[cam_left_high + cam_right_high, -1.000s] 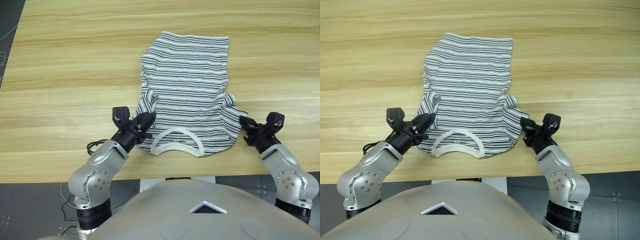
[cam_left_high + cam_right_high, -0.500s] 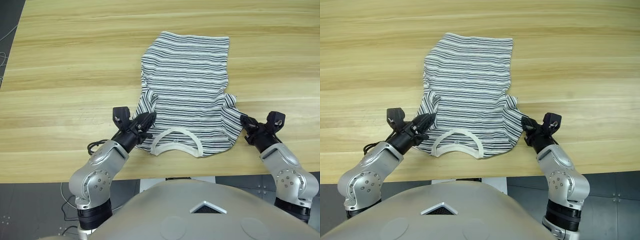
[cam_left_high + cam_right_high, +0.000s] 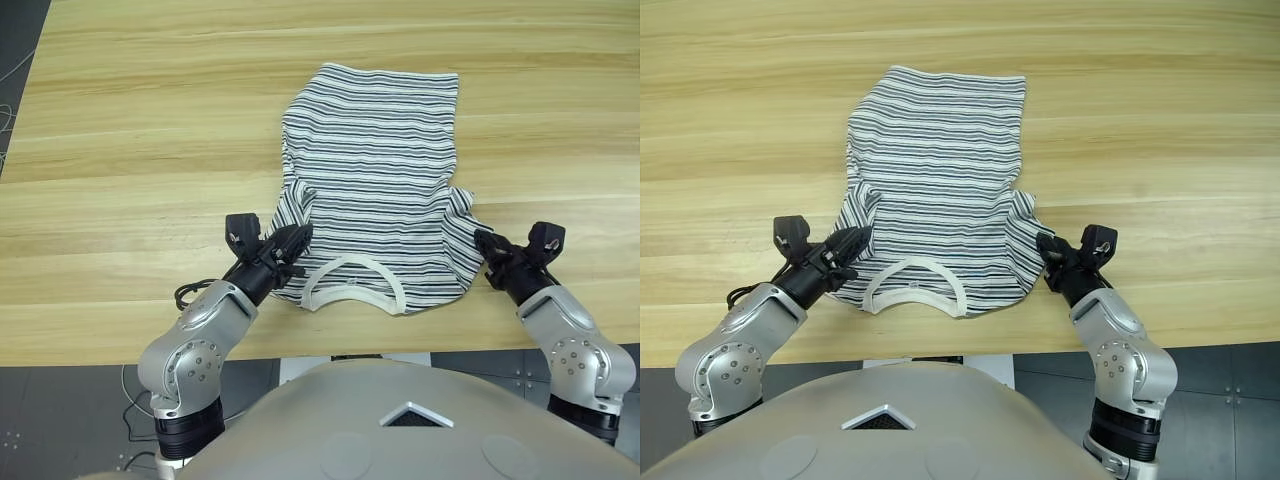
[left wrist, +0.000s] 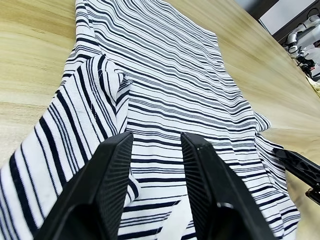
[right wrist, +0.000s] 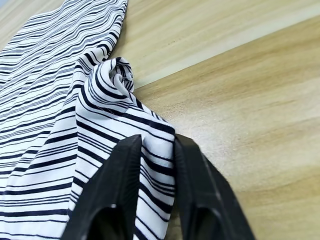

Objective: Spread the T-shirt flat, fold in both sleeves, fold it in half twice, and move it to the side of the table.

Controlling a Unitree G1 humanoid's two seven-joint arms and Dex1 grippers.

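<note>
lying rumpled, striped t-shirt (image 3: 370, 170); right claw (image 5: 156, 145) pinching its shoulder, left claw (image 4: 155, 137) seemingly parted

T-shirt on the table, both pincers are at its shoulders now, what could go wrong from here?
The right pincer pinches only a thin edge of the T-shirt, so the cloth may slip out on a pull. The left pincer stands open over the other shoulder; a one-sided tug could skew the shirt. The sleeve by the right pincer is curled up and might end up creased.

Striped T-shirt (image 3: 375, 180) — flat, sleeves bunched — collar nearest.
</note>
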